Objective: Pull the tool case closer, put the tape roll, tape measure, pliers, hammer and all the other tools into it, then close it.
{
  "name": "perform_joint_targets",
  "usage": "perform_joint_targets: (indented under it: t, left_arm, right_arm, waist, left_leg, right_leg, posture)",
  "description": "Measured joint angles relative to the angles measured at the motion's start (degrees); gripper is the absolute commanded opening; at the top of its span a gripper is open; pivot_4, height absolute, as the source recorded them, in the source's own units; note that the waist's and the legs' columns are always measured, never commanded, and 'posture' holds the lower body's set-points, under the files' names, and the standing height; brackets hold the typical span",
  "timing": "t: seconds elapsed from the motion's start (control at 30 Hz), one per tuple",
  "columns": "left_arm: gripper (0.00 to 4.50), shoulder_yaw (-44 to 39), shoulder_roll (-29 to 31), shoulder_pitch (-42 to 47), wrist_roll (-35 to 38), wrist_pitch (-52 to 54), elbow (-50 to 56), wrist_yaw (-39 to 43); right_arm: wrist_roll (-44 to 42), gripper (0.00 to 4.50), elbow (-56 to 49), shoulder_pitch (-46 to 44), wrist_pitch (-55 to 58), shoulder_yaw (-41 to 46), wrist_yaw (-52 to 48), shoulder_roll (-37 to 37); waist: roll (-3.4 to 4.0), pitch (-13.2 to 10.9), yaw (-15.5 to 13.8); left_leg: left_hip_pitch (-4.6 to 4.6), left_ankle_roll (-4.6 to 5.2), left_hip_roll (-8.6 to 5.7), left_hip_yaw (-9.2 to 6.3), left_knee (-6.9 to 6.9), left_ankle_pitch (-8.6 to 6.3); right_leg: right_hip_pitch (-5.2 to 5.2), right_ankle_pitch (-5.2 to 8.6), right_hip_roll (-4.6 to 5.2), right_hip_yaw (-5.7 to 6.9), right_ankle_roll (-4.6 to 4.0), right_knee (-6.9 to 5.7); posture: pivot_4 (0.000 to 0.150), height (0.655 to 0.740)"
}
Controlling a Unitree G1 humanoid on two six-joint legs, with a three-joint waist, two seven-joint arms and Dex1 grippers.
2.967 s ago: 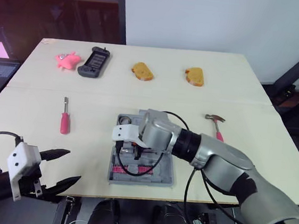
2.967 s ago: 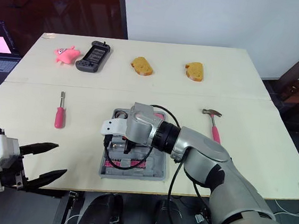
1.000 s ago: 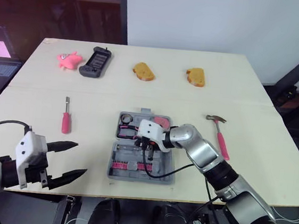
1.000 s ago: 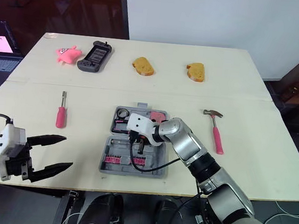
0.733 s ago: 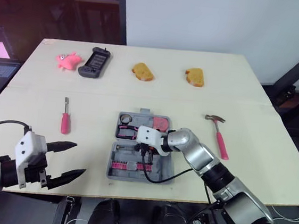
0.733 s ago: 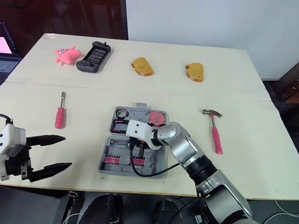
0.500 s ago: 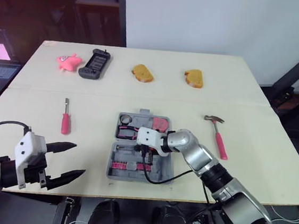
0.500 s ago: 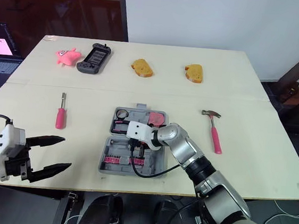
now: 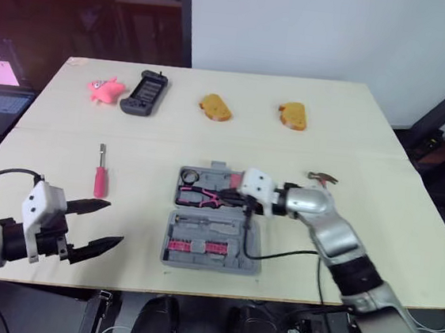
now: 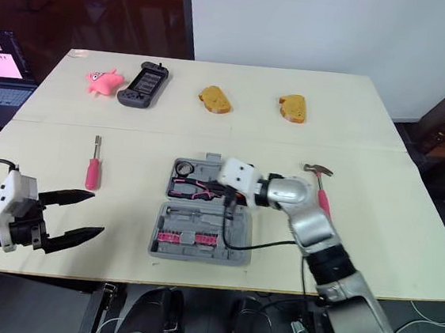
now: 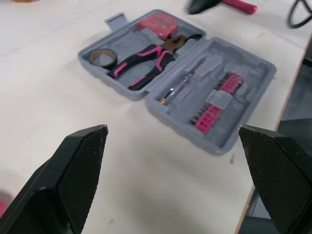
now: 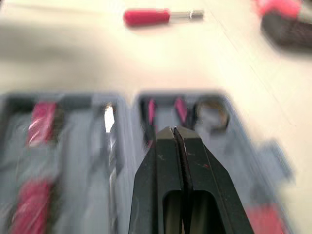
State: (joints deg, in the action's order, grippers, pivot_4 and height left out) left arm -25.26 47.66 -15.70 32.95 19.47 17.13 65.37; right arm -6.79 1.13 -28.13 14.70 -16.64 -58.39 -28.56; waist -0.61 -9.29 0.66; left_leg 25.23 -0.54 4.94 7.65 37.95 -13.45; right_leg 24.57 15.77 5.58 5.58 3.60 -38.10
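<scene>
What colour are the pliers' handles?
Black with pink trim on the pliers; clearest in the left wrist view.

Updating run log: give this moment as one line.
case open | pliers, tape roll, tape measure inside | hammer, screwdriver out | right tool shut over case | left tool open

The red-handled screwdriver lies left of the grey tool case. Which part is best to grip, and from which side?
Grip the red-handled screwdriver across the middle of its thick handle, coming from above, fingers on its long sides. It lies flat, thin metal shaft pointing away from the robot. The open left end effector is likely nearer.
</scene>
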Motion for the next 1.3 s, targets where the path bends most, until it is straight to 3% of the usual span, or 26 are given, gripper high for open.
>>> perform_joint_targets:
  t: [0.03,0.1,0.27,0.3,0.33,0.5,0.73,1.1,1.3]
  left_arm:
    - [4.5,0.0,0.3,0.9,-0.2,-0.4,-1.4,0.4]
    - [4.5,0.1,0.6,3.7,-1.4,-2.9,-5.8,0.9]
    - [4.5,-0.4,0.3,5.7,-3.8,-9.5,-16.2,2.1]
    - [4.5,-0.8,-0.2,5.9,-4.1,-11.1,-18.1,2.0]
    - [4.5,-1.6,-0.6,5.8,-4.3,-12.4,-19.9,1.9]
    - [4.5,-9.0,-0.8,4.3,-4.5,-18.2,-32.1,1.3]
    - [4.5,-14.2,1.5,3.9,-4.8,-23.7,-45.9,2.5]
    - [4.5,-13.5,2.9,8.5,-5.1,-26.3,-48.7,3.5]
    - [4.5,-6.9,3.8,12.7,-4.4,-17.0,-40.4,5.5]
  right_arm:
    - [-1.5,0.58,-0.8,1.4,0.9,1.8,-0.5,-1.1]
    - [-4.5,1.2,-2.9,5.7,0.7,7.3,-1.1,-4.7]
    - [-9.0,3.87,-3.1,14.4,-1.6,19.4,-0.3,-8.5]
    - [-9.6,4.29,-2.4,16.6,-3.3,21.7,-0.2,-8.9]
    - [-10.0,4.41,-1.2,18.5,-4.4,23.9,0.0,-9.4]
    - [-12.5,4.41,9.6,26.3,-8.9,38.5,2.7,-13.1]
    - [-13.7,4.41,22.0,27.1,-13.2,45.4,4.1,-14.8]
    - [-15.6,4.41,22.7,21.8,-12.9,45.0,6.4,-13.9]
    - [-19.5,4.41,12.4,22.9,-0.7,44.3,10.3,-13.3]
  waist:
    - [0.0,0.0,0.0]
    - [0.05,0.0,-0.1]
    - [0.02,0.0,0.4]
    - [0.04,0.0,0.3]
    - [0.04,0.0,0.2]
    - [0.02,-0.1,0.1]
    - [0.02,-0.1,0.3]
    - [0.01,0.0,-0.1]
    - [0.08,-0.1,0.0]
  left_leg:
    - [0.0,0.0,0.0,0.0,0.0,0.0]
    - [0.01,0.0,-0.02,0.02,0.0,0.0]
    - [0.0,0.01,0.02,0.01,-0.01,-0.01]
    - [0.01,0.01,0.02,0.01,-0.04,-0.01]
    - [0.0,0.01,0.01,0.03,-0.04,-0.01]
    - [-0.02,0.02,-0.02,0.02,0.01,-0.01]
    - [-0.21,0.07,0.01,0.01,-0.05,-0.07]
    - [-0.21,0.08,0.0,0.0,-0.04,-0.06]
    - [-0.18,0.09,-0.01,0.02,-0.04,-0.04]
  right_leg:
    - [0.01,0.0,-0.01,0.01,0.0,-0.01]
    - [0.0,0.01,0.0,0.02,0.0,0.01]
    - [0.03,0.0,-0.02,0.02,0.03,0.02]
    - [0.04,0.0,-0.02,0.02,0.04,0.02]
    - [0.02,0.02,-0.02,0.02,0.06,0.01]
    - [0.01,0.04,0.03,0.02,0.01,0.03]
    - [0.06,0.18,0.13,-0.01,-0.15,0.11]
    - [-0.02,0.16,0.22,0.01,-0.13,0.1]
    - [-0.15,0.07,0.23,-0.01,0.03,0.0]
  posture:
    - [0.15,0.7188]
    - [0.15,0.7188]
    - [0.15,0.7188]
    - [0.15,0.7188]
    - [0.15,0.7188]
    - [0.15,0.7188]
    - [0.15,0.7188]
    - [0.15,0.7188]
    - [0.15,0.7188]
